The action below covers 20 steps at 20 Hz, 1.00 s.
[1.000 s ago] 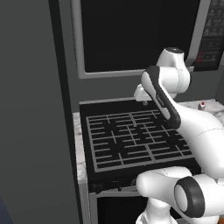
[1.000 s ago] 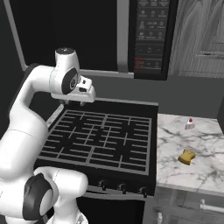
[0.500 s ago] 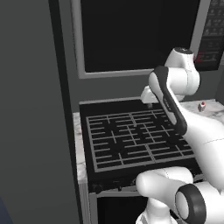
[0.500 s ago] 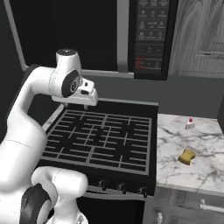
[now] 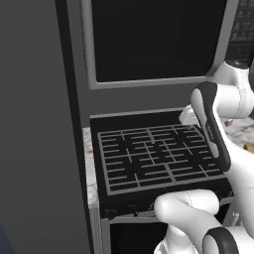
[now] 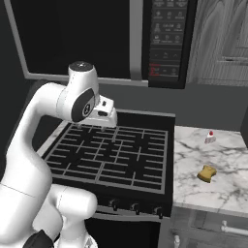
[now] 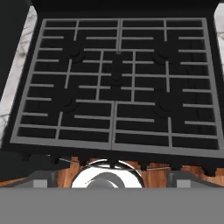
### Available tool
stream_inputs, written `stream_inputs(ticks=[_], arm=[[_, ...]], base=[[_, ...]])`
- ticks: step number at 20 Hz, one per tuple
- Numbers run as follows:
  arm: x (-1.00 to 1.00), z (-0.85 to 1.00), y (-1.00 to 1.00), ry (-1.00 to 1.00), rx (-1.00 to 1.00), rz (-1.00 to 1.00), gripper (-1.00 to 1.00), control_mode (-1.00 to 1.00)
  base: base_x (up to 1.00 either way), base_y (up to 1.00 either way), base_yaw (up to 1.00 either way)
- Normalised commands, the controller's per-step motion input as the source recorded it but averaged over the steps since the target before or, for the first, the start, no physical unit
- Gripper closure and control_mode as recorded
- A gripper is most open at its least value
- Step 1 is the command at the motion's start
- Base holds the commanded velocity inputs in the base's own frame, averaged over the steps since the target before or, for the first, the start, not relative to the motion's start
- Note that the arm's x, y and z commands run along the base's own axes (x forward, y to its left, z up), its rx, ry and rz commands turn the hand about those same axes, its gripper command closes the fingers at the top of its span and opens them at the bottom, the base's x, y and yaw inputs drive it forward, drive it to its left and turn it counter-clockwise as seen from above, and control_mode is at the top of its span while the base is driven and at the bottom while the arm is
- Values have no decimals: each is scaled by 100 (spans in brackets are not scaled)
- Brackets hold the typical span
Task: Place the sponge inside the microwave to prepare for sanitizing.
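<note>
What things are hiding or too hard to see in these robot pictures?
- Inside of the microwave: right base view, its dark glass door hides it.
- Button words on the panel: right base view, too small.
- Sponge: left base view, cut off by the right edge.
- Details of the little white thing with a red top: right base view, too small.

The microwave (image 6: 101, 41) has a dark, glossy glass door in a smooth matt grey frame. Below it, the stove (image 6: 114, 157) carries a matt grey metal-looking grate on black. Right of the stove, the counter (image 6: 227, 184) looks like polished white marble with grey veins; the sponge (image 6: 207, 173) there looks porous and dull.
</note>
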Motion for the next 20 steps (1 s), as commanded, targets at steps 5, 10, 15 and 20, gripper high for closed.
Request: stream_inputs(ticks=[5, 10, 15, 20], arm=[[-19, 18, -9, -4, 0, 0, -100, -100], [-23, 42, -35, -8, -1, -3, -100, -100], [-7, 51, -75, -6, -3, -18, -100, -100], [-19, 67, -33, -14, -6, -25, -100, -100]], base=[[0, 0, 0], [0, 0, 0], [0, 0, 0], [0, 0, 0]])
